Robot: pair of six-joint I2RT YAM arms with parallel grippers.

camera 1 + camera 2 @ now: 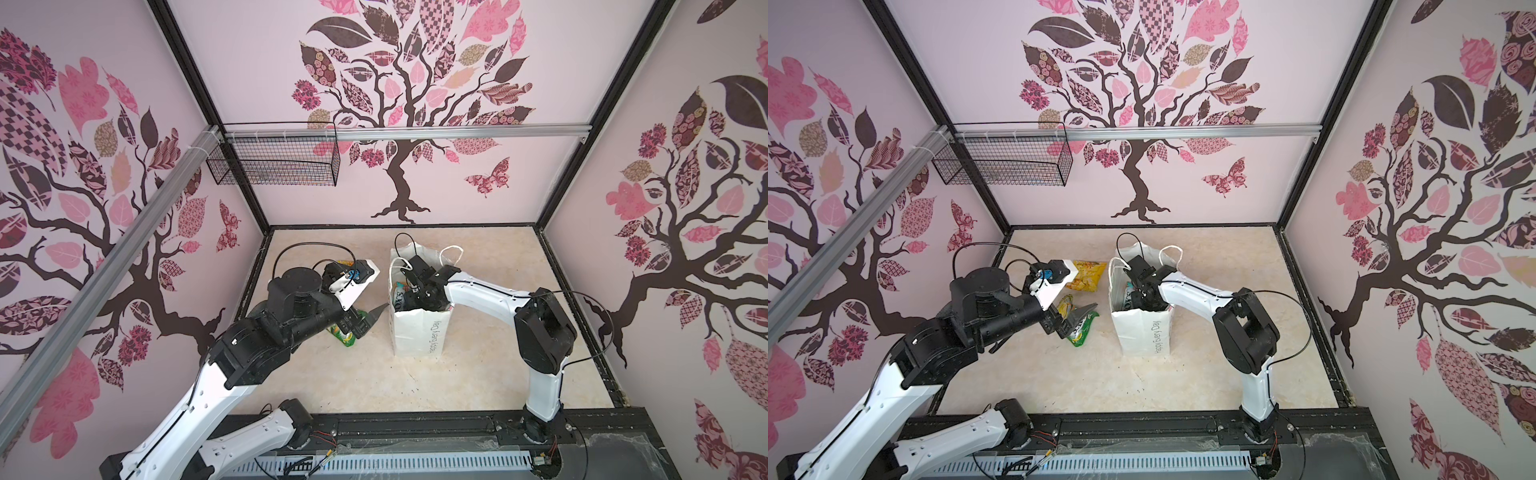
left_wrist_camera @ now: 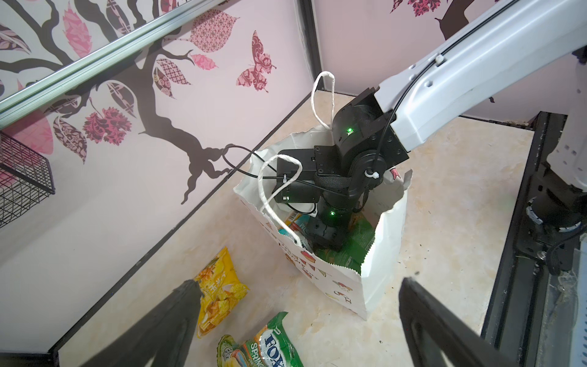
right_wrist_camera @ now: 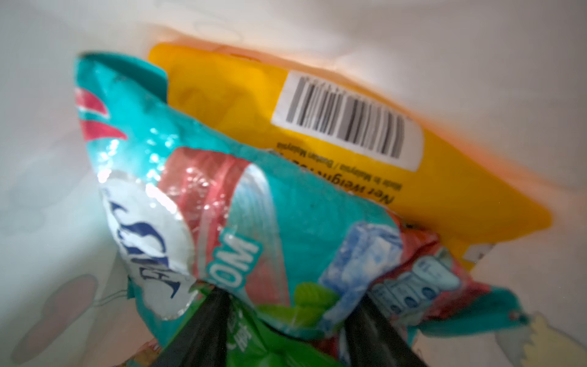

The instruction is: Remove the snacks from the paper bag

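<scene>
**Step in hand:** the pick inside the paper bag (image 1: 419, 332). Your right gripper (image 3: 292, 295) is down through the bag's mouth. Its dark fingers (image 3: 216, 317) sit on either side of the lower end of the teal-red packet (image 3: 254, 206). The jaws stand partway in, but I cannot tell whether they pinch the foil yet.

**Inside the bag:** behind the teal-red packet, against the bag's wall, lies the yellow-orange packet (image 3: 238, 105). A green packet (image 3: 251, 343) sits under the fingers.

**Outside the bag, on its left-arm side:** the yellow packet (image 1: 1086, 274) and the green-yellow FOX'S packet (image 2: 263, 346) lie flat on the table (image 1: 478, 374). Two are out and at least three are in.

**Left gripper** (image 2: 300, 281): released, jaws wide with nothing between them, held high and short of the FOX'S packet beside the bag.

**Next move (judgement):** get a firm pinch, then lift straight up through the mouth. Nothing holds the bag down, so it may rise or tip with the packet. Your left gripper is free to steady the rim.

**Edges and room:**
- The bag's rim sits close around the right wrist.
- One cord handle (image 2: 276, 190) loops across the wrist housing with a black cable just beside it, so it is likely to snag as you withdraw.
- There is open table in front of the bag, toward the arm bases, and on its right-arm side.
- The bag's left-arm side is crowded.
</scene>
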